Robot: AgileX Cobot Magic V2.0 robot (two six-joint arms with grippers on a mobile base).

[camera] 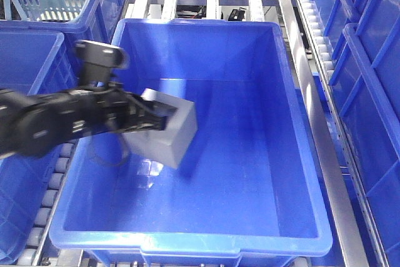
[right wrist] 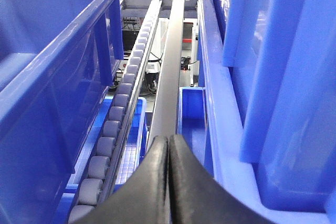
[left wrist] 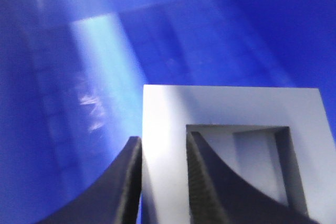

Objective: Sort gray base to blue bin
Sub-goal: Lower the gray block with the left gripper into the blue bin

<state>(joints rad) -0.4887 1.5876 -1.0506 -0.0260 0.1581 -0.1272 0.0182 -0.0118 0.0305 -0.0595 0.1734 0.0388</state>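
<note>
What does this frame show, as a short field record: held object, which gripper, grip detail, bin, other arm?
held object: gray base, tilted, above the bin floor
holder: left gripper, shut on the base
grip detail: one finger in the square recess, the other outside the wall
target: blue bin, base is inside its walls, not released
right gripper: shut, empty, beside the roller rail

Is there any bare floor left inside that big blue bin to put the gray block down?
Yes. The blue bin holds nothing else: its floor is bare from the right wall across to the near wall. The only crowded spot is by the left wall, where the left gripper holds the gray base over the floor.
</note>
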